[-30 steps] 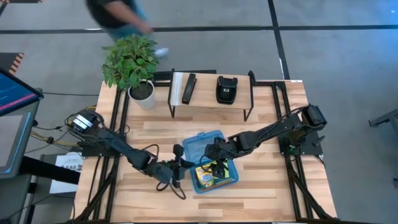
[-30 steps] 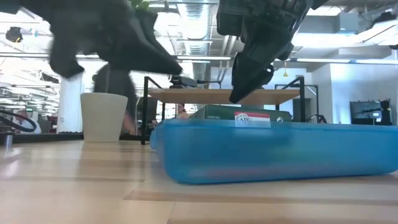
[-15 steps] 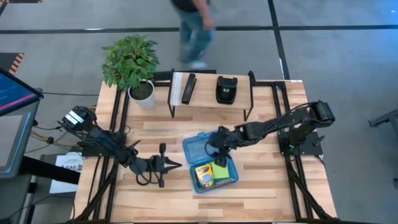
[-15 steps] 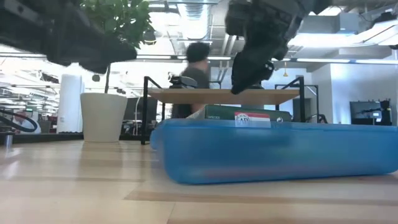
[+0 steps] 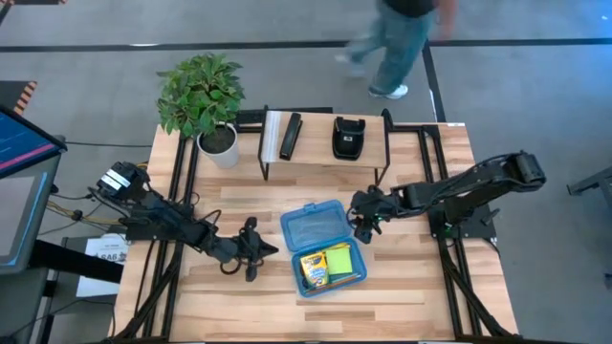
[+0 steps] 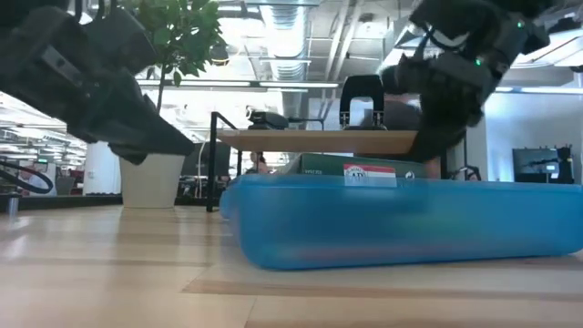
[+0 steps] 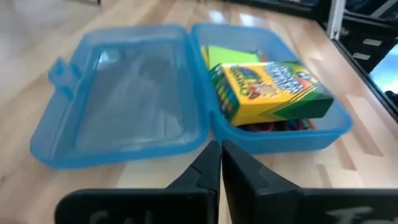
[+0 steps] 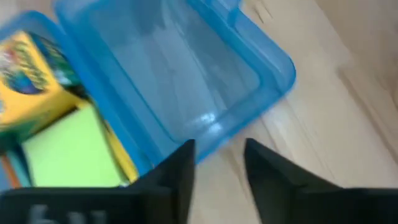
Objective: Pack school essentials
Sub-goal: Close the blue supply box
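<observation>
Holding one crayon box (image 5: 313, 269), one sticky-note pad (image 5: 338, 260): blue case (image 5: 311, 227).

table (image 5: 239, 205): wood | on it: blue case (image 5: 321, 247), potted plant (image 5: 204, 97), shelf rack (image 5: 325, 145)

Yellow-green crayon box (image 7: 267, 90) lying flat in the open blue case's tray | lime-green sticky-note pad (image 5: 340, 260) flat beside it, touching | red-handled scissors (image 7: 273, 127) and orange pencil (image 5: 346, 279) partly hidden beneath
</observation>
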Robot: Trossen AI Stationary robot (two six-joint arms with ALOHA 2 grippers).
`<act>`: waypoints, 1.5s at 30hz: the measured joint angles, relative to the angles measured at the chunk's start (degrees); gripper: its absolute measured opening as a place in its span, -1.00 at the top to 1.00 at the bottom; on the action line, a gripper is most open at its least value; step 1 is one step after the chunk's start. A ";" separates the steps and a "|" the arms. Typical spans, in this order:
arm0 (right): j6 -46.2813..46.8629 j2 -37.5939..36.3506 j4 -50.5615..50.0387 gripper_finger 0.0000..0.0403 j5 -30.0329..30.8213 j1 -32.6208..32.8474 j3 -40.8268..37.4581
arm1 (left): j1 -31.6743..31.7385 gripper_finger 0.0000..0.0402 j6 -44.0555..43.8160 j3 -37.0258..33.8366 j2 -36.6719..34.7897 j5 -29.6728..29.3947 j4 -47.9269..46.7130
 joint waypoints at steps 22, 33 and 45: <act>5.95 1.08 -6.21 0.95 0.39 -2.81 -3.97 | 0.95 0.78 -6.79 0.08 0.00 1.02 -5.31; 5.91 1.08 -6.25 0.97 -0.49 -2.81 -3.97 | 3.68 0.78 -5.57 5.62 0.04 5.05 -16.24; 5.87 1.10 -6.21 0.95 -0.91 -2.81 -3.97 | 4.30 0.78 -6.73 5.61 0.04 5.31 -18.12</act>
